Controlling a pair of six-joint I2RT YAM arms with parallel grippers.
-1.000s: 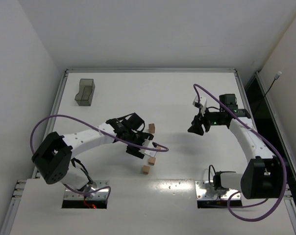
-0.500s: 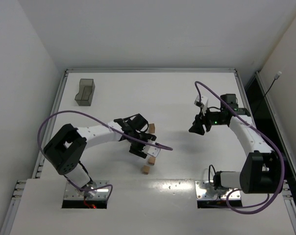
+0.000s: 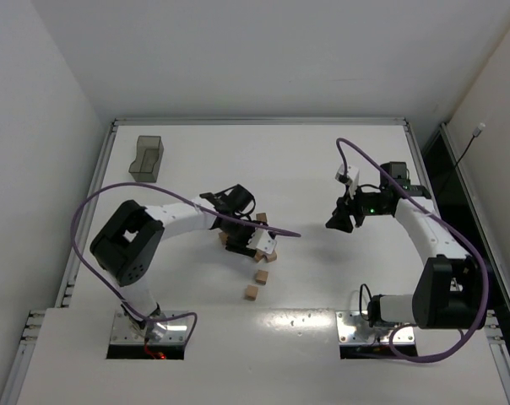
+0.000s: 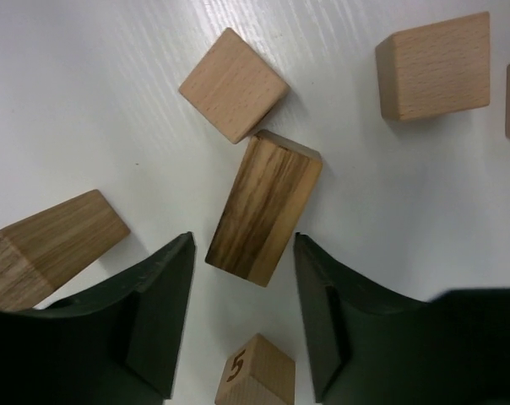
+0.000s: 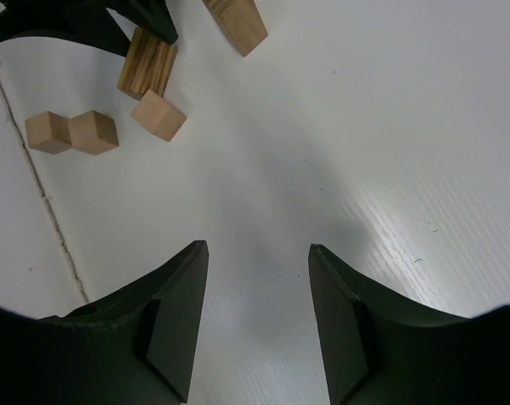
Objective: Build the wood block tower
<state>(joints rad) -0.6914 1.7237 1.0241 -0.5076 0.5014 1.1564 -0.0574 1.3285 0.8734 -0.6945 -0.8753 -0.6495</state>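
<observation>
Zero blocks stacked so far. There's no tower anywhere and everything is loose on the white surface [image 3: 322, 160].

Nearest my end in the overhead view is one small light tan wooden cube [image 3: 252, 292], with a second cube [image 3: 261, 277] just beyond it.

Past those, the left gripper [image 4: 242, 238] sits low with its jaws apart, one on either side of a darker, streaky-grained oblong wooden block [image 4: 263, 207] lying flat. In the wrist view neither jaw touches it; a sliver of surface shows on both sides. A little tan cube stamped with a 5 [image 4: 255, 371] is also between the jaws, closer to the wrist. The oblong's far end touches another plain tan cube [image 4: 234, 84], and a longer tan block [image 4: 52, 249] lies beside the left jaw.

My guess on handling: it's light, rigid, dry wood with flat faces, so nothing fragile. I'd pinch the oblong across its two long sides. It lies skewed to the jaws though, so it'll probably twist or skate on that smooth top as they close.

The right gripper [image 5: 257, 247] hangs over a bare patch on the right, jaws apart, holding nothing.

Far back left is a grey translucent plastic tray [image 3: 145, 159].
</observation>
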